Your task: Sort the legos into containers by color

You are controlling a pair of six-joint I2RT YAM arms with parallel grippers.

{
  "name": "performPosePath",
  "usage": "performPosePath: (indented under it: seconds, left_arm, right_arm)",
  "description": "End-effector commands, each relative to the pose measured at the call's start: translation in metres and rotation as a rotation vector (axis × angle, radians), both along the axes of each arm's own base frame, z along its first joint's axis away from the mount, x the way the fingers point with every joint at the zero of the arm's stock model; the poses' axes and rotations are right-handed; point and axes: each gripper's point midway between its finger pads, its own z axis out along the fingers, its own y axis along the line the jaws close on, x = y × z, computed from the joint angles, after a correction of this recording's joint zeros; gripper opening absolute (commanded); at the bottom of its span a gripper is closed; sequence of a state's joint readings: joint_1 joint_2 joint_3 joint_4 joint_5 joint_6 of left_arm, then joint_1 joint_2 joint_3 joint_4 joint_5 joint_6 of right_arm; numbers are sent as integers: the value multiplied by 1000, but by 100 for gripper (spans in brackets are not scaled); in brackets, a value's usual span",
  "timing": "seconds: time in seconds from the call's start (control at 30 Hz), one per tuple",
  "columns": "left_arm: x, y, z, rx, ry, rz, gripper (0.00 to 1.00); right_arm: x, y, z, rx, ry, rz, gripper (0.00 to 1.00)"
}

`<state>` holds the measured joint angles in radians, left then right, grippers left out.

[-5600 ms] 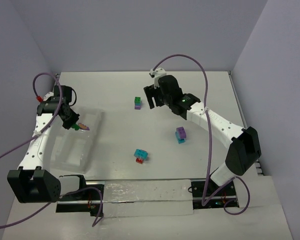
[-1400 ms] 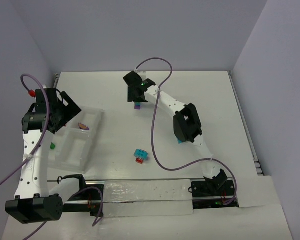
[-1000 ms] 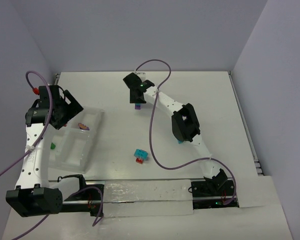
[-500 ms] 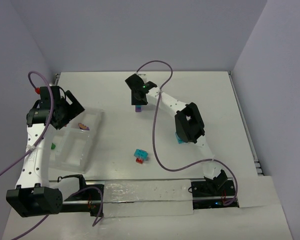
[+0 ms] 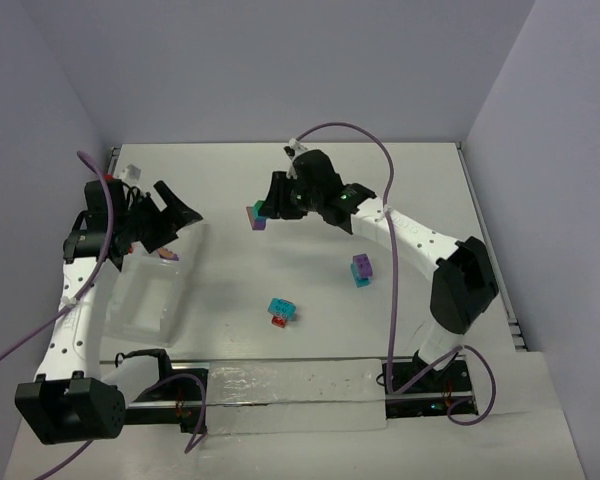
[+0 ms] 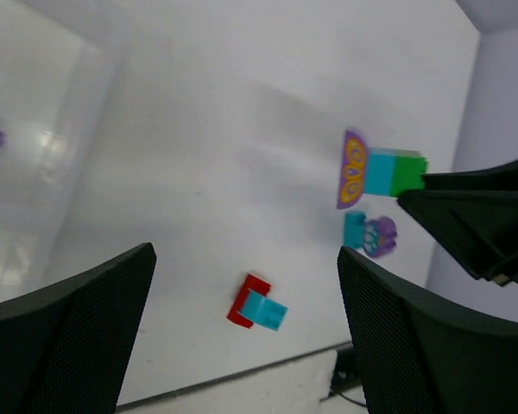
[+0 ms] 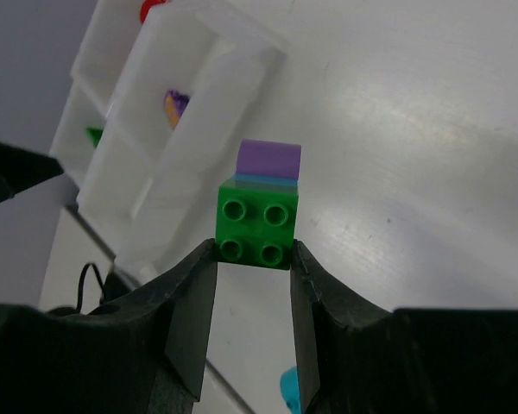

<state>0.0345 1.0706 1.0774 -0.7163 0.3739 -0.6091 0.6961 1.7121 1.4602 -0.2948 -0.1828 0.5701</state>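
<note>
- Fingers of right gripper [image 7: 252, 252] clenched a green-cyan-purple stack [image 7: 259, 207], at 11 o'clock from the cyan-red pair [image 5: 280, 312].
- Fingers of left gripper [image 6: 244, 253] stood spread, gripping nothing, near the 1 o'clock corner of the tray [image 5: 145, 300].

bright even light, soft shadows, table [image 7: 414, 112] glare, left wrist view blurred

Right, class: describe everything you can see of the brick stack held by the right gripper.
The brick stack is glossy plastic: a green brick showing four studs, a cyan brick about as thick, then purple. The right gripper pinches the green brick's sides. It lies sideways, apparently above the table, clear of the tray.
</note>
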Motion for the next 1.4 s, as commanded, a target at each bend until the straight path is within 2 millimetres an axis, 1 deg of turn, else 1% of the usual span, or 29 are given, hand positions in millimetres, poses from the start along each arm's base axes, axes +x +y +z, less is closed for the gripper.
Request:
performPosePath:
  seconds: [0.0,0.13,0.2,0.27,0.43,0.6,0.73,0.83,0.9,1.1,1.23,1.37]
  left_arm:
    - [-6,-49,37,-252,-144,-219,94]
    - [-13,-63,42,-349,-176,-291,94]
    - [-15,-68,49,-382,-202,-319,94]
    - [-16,-70,47,-393,-211,-336,94]
    - [-15,-73,42,-423,-200,-363,94]
    - [-13,-75,46,-425,-221,-389,94]
    - [-15,-79,46,-461,-228,-428,94]
    - [-14,-80,43,-467,-222,-440,94]
    - [-15,-82,42,-476,-223,-456,94]
    - [-17,-84,46,-490,-252,-489,94]
    - [-19,-86,48,-496,-281,-516,94]
    - [-22,-88,52,-515,-312,-541,94]
  right_arm:
    - [-34,10,29,182,-14,155,11]
    - [-49,12,35,233,-2,213,11]
    - [-52,13,38,246,1,228,11]
    - [-54,14,43,262,-3,243,11]
    - [-55,15,50,269,-13,261,12]
    - [-56,16,56,288,-10,277,12]
    - [-59,16,69,338,-15,306,12]
    - [-62,16,75,365,-2,324,12]
    - [-62,17,84,394,-20,337,12]
    - [-62,16,103,460,-26,356,12]
    - [-62,12,115,513,-27,367,12]
    - [-62,10,121,528,-33,374,12]
